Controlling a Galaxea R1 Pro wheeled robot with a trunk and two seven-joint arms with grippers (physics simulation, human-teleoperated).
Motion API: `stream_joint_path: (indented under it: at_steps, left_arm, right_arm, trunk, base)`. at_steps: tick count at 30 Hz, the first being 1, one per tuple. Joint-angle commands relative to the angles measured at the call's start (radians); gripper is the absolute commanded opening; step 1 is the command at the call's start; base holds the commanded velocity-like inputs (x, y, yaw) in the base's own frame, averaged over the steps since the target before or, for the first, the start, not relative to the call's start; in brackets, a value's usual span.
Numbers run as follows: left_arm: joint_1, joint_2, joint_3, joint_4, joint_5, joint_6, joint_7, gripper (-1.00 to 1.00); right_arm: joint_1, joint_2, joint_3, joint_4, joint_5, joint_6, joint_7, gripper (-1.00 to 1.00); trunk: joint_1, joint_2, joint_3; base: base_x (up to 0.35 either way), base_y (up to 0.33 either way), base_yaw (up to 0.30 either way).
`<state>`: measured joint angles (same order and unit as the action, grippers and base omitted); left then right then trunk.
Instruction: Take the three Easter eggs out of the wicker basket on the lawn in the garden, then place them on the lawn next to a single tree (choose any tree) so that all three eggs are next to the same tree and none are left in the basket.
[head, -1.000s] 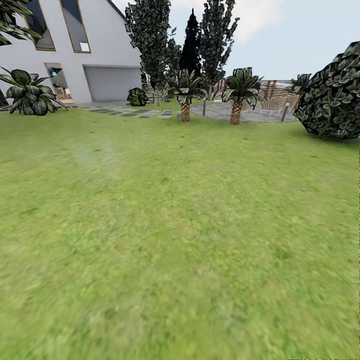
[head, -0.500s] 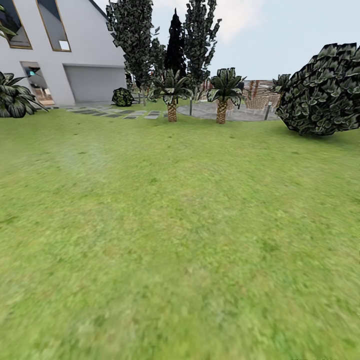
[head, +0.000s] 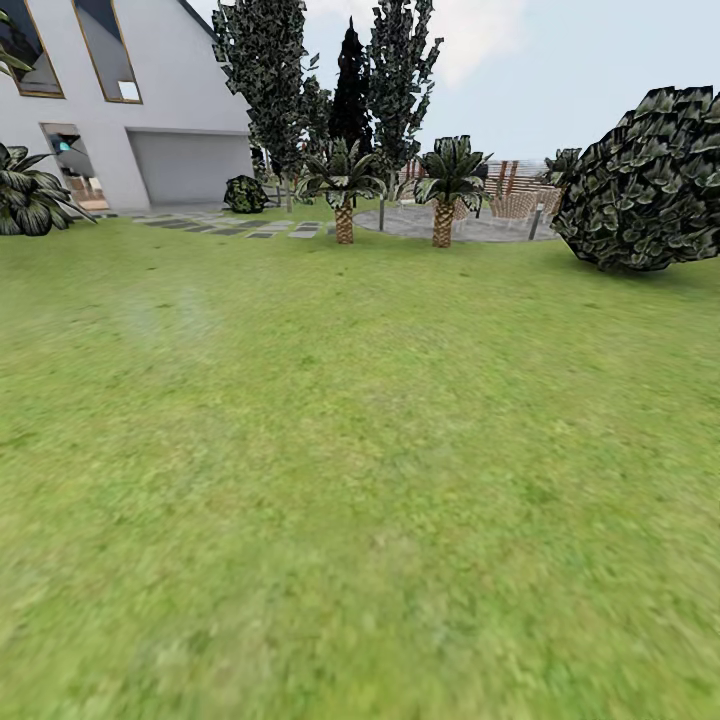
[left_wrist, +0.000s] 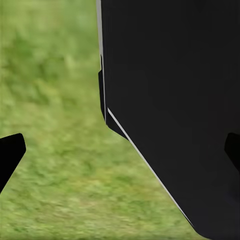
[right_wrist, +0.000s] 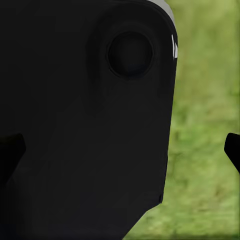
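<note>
Wrist views: both arms' jaws spread wide, empty, over lawn (left_wrist: 55, 165) beside black robot body (left_wrist: 175, 100).

Wide lawn (head: 350, 480) before house (head: 150, 110), palms (head: 443, 190)

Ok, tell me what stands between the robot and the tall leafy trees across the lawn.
Nothing visible on the lawn itself: open grass runs to the far edge. Two palms stand just before the tall trees, and a large bush sits to the right.
</note>
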<state>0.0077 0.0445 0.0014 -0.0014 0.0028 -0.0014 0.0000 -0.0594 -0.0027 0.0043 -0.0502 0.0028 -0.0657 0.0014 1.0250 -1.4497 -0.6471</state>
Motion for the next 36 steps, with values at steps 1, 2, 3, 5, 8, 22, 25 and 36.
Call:
stream_joint_path:
  at_steps: [1,2,3,5,8,22,25,36]
  left_arm:
    - [0.0,0.0,0.0,0.0,0.0,0.0,0.0,1.0]
    - [0.0,0.0,0.0,0.0,0.0,0.0,0.0,1.0]
    - [0.0,0.0,0.0,0.0,0.0,0.0,0.0,1.0]
    - [0.0,0.0,0.0,0.0,0.0,0.0,0.0,1.0]
    - [0.0,0.0,0.0,0.0,0.0,0.0,0.0,1.0]
    - [0.0,0.0,0.0,0.0,0.0,0.0,0.0,1.0]
    - [0.0,0.0,0.0,0.0,0.0,0.0,0.0,1.0]
    - [0.0,0.0,0.0,0.0,0.0,0.0,0.0,1.0]
  right_arm:
    - [0.0,0.0,0.0,0.001,0.0,-0.003,0.0,1.0]
    - [0.0,0.0,0.0,0.001,0.0,-0.003,0.0,1.0]
    - [0.0,0.0,0.0,0.001,0.0,-0.003,0.0,1.0]
    - [0.0,0.0,0.0,0.001,0.0,-0.003,0.0,1.0]
    - [0.0,0.0,0.001,0.001,0.002,-0.002,0.0,1.0]
    - [0.0,-0.001,-0.001,0.001,0.0,-0.005,-0.002,1.0]
    - [0.0,0.001,-0.001,0.006,-0.002,-0.004,-0.002,1.0]
    - [0.0,0.002,-0.001,0.01,-0.001,-0.004,-0.003,1.0]
  trunk:
    - [0.0,0.0,-0.001]
    - [0.0,0.0,-0.001]
    - [0.0,0.0,-0.001]
    - [0.0,0.0,-0.001]
    - [0.0,0.0,-0.001]
    - [0.0,0.0,-0.001]
    - [0.0,0.0,-0.001]
    - [0.0,0.0,-0.001]
  base:
    - [0.0,0.0,0.0]
    - [0.0,0.0,0.0]
    - [0.0,0.0,0.0]
    - [0.0,0.0,0.0]
    - [0.0,0.0,0.0]
    - [0.0,0.0,0.0]
    - [0.0,0.0,0.0]
    - [0.0,0.0,0.0]
